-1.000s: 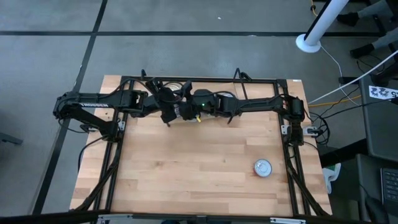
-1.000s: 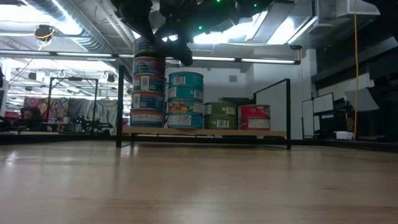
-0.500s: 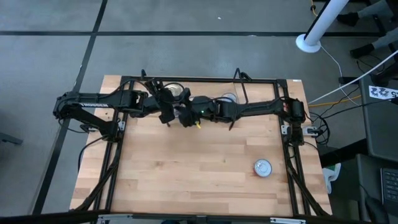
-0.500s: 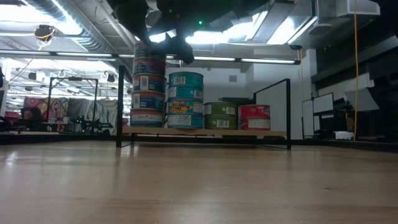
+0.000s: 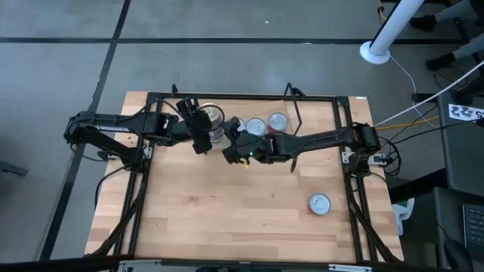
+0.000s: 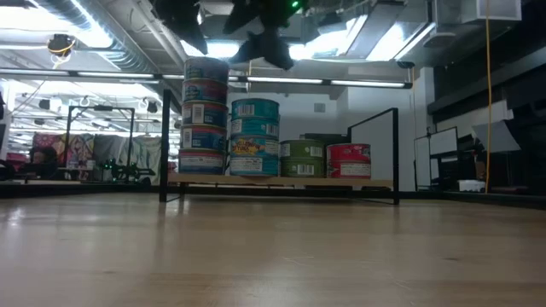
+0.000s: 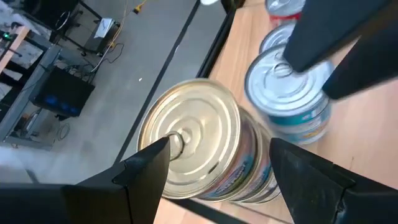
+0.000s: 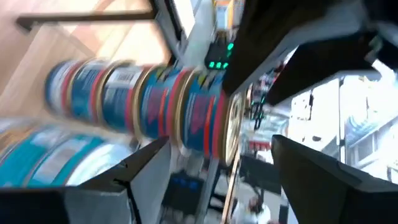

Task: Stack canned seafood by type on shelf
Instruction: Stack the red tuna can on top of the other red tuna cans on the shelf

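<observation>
The left jaws (image 7: 214, 171) stand open, one finger on each side of the gold lid of the tall stack (image 6: 204, 117), above it and gripping nothing. In the high view the left jaws (image 5: 203, 130) hang over the shelf's left end, right by that lid (image 5: 212, 115). The right jaws (image 8: 217, 168) are open too and hold nothing; their wrist view looks along the side of the tall stack (image 8: 143, 102), its blue and red labels blurred. From above, the right jaws (image 5: 231, 147) sit just in front of the shelf (image 6: 281, 181), close beside the left jaws, with the right arm (image 5: 318, 140) reaching in from the table's right side and the left arm (image 5: 113, 128) from the left.

The shelf stands at the far edge of the table (image 5: 227, 204). In the low view it carries, from left to right, the tall stack of four or five tins, a stack of teal tins (image 6: 254, 137), a single green tin (image 6: 302, 159) and a single red tin (image 6: 348, 159). The left wrist view shows the silver lid of the teal stack (image 7: 285, 78) just beside the gold-lidded one. From above, two more silver lids (image 5: 267, 123) show on the shelf to the right of the jaws.

One tin (image 5: 319, 203) lies alone on the table near its right front, well apart from the shelf and both arms.
</observation>
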`<state>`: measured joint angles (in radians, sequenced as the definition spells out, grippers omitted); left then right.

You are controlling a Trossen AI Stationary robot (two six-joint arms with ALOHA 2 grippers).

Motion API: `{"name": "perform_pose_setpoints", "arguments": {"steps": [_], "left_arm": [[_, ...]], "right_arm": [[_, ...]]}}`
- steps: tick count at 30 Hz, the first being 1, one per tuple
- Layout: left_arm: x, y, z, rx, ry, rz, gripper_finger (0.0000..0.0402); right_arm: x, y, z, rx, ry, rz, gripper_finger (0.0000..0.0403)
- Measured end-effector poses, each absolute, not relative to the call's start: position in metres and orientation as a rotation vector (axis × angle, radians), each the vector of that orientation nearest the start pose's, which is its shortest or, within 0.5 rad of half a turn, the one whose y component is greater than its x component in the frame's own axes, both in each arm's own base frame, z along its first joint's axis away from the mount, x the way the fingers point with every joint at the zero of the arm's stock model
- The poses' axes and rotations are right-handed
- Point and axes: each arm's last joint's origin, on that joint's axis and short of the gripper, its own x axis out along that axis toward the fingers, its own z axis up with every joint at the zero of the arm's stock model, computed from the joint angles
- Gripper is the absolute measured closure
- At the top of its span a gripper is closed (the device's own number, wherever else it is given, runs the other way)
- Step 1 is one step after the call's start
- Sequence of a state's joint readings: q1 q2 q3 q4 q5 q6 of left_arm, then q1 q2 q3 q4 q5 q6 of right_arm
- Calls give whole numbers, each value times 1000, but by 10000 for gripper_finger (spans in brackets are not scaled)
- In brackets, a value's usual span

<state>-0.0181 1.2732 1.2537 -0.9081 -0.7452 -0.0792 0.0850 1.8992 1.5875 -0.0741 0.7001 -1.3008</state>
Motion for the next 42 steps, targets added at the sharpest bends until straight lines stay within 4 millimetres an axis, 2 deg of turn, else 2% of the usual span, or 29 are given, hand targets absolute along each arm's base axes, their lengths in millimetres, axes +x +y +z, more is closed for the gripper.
{"name": "perform_pose_setpoints", "arguments": {"steps": [7, 13, 17, 21, 24, 26, 30, 34, 42], "left_arm": [[244, 3, 350, 238, 743, 676, 130], [251, -11, 353, 177, 658, 564, 130], [257, -21, 354, 137, 619, 480, 130], [267, -29, 349, 114, 613, 401, 130], [278, -36, 341, 132, 624, 346, 130], [287, -39, 335, 148, 630, 331, 130], [302, -45, 322, 185, 644, 310, 130], [315, -51, 309, 211, 664, 295, 130], [332, -59, 290, 226, 682, 280, 130]], "right_arm": [[404, 46, 322, -1289, 832, -376, 127], [353, 67, 339, -1117, 912, -434, 127], [312, 83, 346, -915, 948, -411, 127], [278, 100, 345, -541, 1043, -294, 127], [263, 117, 339, -264, 1181, -172, 127], [255, 129, 334, -148, 1255, -102, 127], [243, 151, 317, -98, 1341, -25, 127], [228, 163, 295, -64, 1427, -63, 127], [204, 177, 242, 181, 1602, -190, 127]]}}
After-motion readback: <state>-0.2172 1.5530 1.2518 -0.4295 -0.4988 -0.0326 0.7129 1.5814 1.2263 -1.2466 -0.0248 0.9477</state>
